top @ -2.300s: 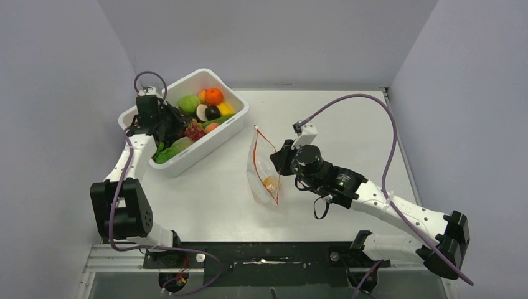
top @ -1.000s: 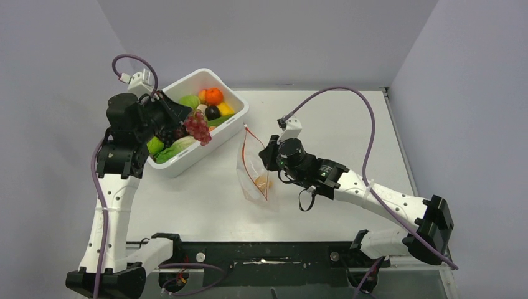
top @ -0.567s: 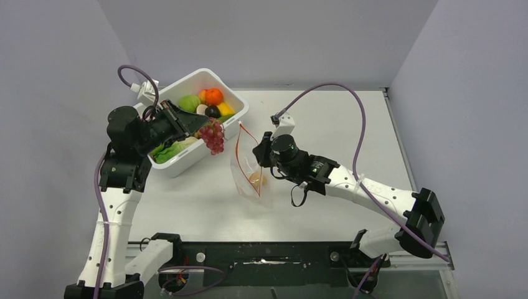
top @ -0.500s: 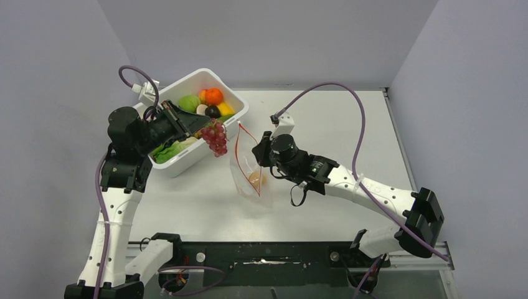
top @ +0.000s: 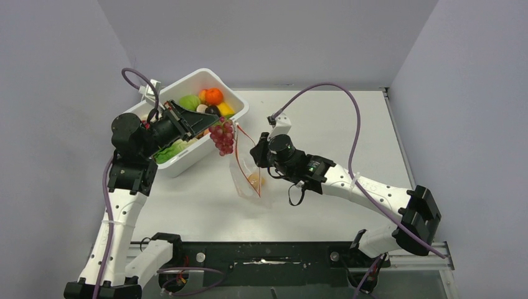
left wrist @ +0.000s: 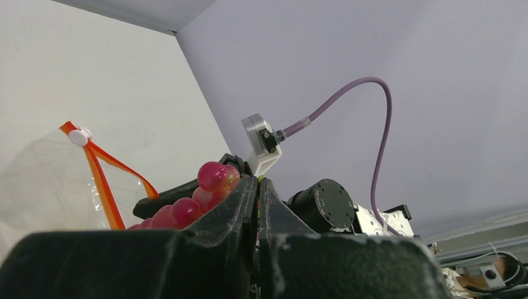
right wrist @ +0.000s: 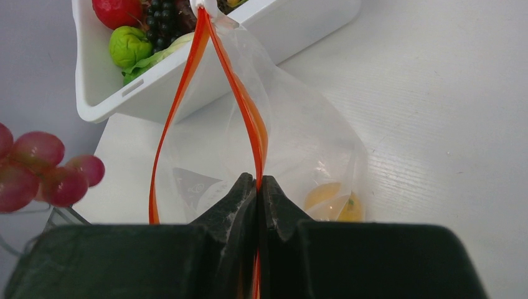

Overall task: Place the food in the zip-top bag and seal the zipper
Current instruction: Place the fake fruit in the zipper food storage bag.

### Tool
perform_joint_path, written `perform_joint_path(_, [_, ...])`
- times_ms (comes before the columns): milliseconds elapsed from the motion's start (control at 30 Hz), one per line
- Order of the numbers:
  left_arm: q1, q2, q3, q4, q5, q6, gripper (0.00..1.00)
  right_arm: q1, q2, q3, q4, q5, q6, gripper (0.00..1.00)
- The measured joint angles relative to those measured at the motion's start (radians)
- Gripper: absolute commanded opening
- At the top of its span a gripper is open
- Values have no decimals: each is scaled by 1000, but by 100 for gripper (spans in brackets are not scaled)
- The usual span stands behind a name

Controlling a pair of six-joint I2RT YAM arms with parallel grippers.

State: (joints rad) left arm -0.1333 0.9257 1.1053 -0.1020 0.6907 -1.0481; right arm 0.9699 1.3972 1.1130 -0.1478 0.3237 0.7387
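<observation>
White table (top: 348,137): left tool (left wrist: 256,187) clamps one grape bunch (top: 223,138); right tool (right wrist: 257,185) clamps one zipper (right wrist: 259,137).

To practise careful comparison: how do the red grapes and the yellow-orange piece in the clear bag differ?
The grapes hang in the air from the shut left gripper, outside the zip-top bag; the yellow-orange piece lies inside it, near the bottom. The grapes are a cluster of red-pink balls; the piece is one rounded lump. Both are food items.
</observation>
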Motion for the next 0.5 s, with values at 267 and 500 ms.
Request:
perform_joint_path(267, [-26,-2,-80,112,2,-100,0,0,2,2,5,-3,0,0])
perform_joint_path(500, [-70,2,-101,170,-11,-127,0,0,5,17,16,-6,3,0])
